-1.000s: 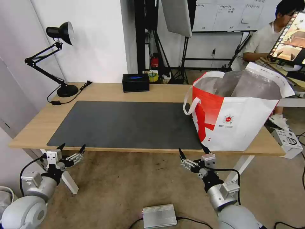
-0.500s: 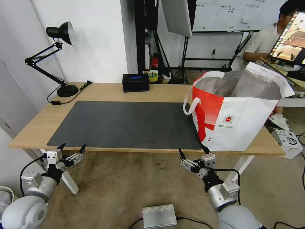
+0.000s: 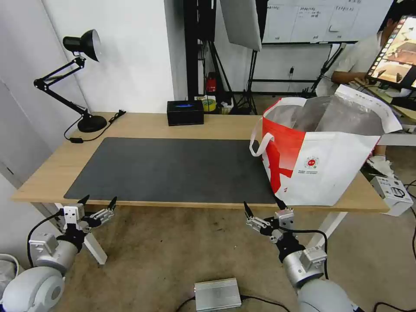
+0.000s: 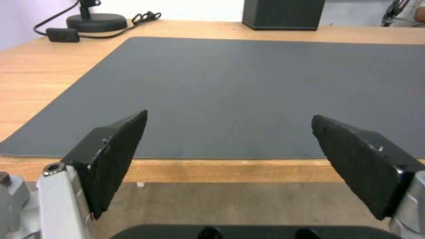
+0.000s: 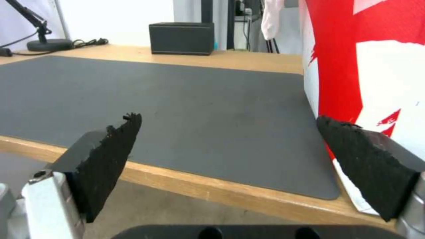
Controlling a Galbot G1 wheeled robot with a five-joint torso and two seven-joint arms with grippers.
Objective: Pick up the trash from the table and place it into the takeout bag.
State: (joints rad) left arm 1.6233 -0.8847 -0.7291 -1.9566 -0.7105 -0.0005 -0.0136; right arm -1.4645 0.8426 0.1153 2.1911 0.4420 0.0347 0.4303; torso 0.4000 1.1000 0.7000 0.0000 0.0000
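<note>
1. A long light-wood table on white legs spans the scene, with a large dark grey mat covering most of its middle up to the near edge.
2. A black desk lamp stands on its round base at the far left corner, its cord trailing over the wood.
3. A black rectangular box sits at the far edge, beyond the mat.
4. A red-and-white takeout bag stands upright at the right end, its near left corner overlapping the mat.
</note>
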